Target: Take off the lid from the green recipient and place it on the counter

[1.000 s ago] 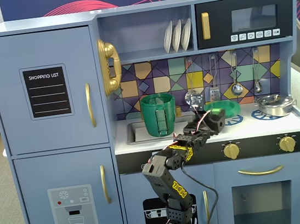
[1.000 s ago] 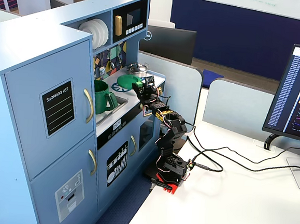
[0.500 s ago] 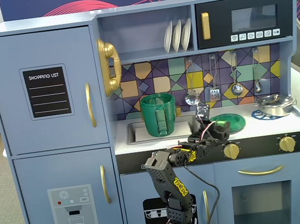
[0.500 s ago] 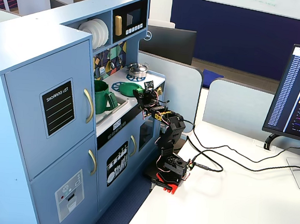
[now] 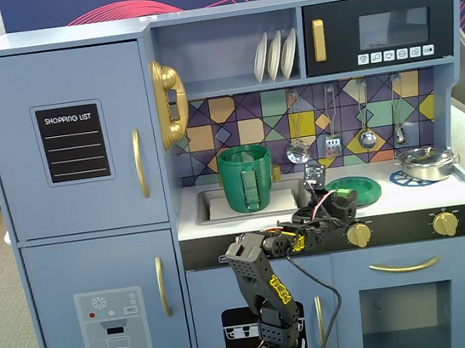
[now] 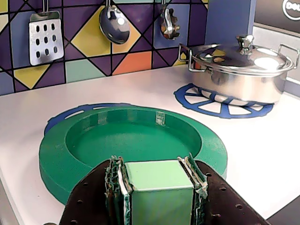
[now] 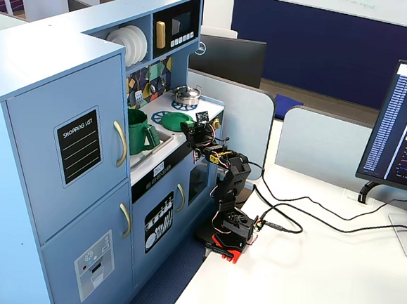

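The dark-green lid (image 5: 353, 190) lies hollow side up on the white counter (image 5: 445, 191), over a blue burner print; its knob is between my jaws. In the wrist view the lid (image 6: 56, 154) sits just beyond my gripper (image 6: 157, 162), and the jaws press on either side of its light-green square knob (image 6: 159, 187). In a fixed view my gripper (image 5: 319, 182) is at the lid's left edge, between it and the green recipient (image 5: 246, 178). The recipient stands open in the sink. In the other fixed view the lid (image 7: 178, 120), the recipient (image 7: 140, 131) and my gripper (image 7: 195, 128) show small.
A silver lidded pot (image 6: 243, 65) stands on the right burner print (image 6: 220, 101), also seen in a fixed view (image 5: 426, 163). A spatula (image 6: 43, 37) and ladles hang on the tiled back wall. The sink basin (image 5: 211, 208) is left of the lid. Gold stove knobs (image 5: 359, 234) sit below the counter edge.
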Motion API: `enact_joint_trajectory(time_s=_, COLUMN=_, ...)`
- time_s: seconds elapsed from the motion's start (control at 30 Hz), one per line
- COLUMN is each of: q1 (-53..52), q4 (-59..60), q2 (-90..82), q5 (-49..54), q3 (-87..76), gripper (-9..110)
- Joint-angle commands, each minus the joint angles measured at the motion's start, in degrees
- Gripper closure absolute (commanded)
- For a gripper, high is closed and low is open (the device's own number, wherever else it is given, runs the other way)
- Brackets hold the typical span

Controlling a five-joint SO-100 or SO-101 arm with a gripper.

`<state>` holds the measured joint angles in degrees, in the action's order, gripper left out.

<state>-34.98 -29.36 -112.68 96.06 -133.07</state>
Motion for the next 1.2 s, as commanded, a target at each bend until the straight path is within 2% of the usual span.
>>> enact_joint_trajectory(time_s=0.0, q1=-1.1, q4=-0.8, q2=-0.4, q5=-3.0, q3=-0.1, gripper=85)
enact_joint_trajectory(time_s=0.17, q1=-1.0, q4=-0.9, q2=-1.7, q5=-5.2, q3=0.4, gripper=73)
enact_joint_trajectory(time_s=0.33, q1=-0.3, q4=0.8, q2=-5.1, q5=-4.2, q3=0.6, gripper=72)
enact_joint_trajectory(time_s=0.63, q1=1.6, q4=20.0, q2=-26.2, q5=-2.4, q3=-2.5, gripper=67)
enact_joint_trajectory(time_s=0.77, q1=2.7, q4=26.6, q2=-36.4, q5=-0.7, q3=-8.6, gripper=67)
enact_joint_trajectory(time_s=1.17, q1=6.9, q4=25.3, q2=-54.4, q5=1.0, q3=-38.0, gripper=70)
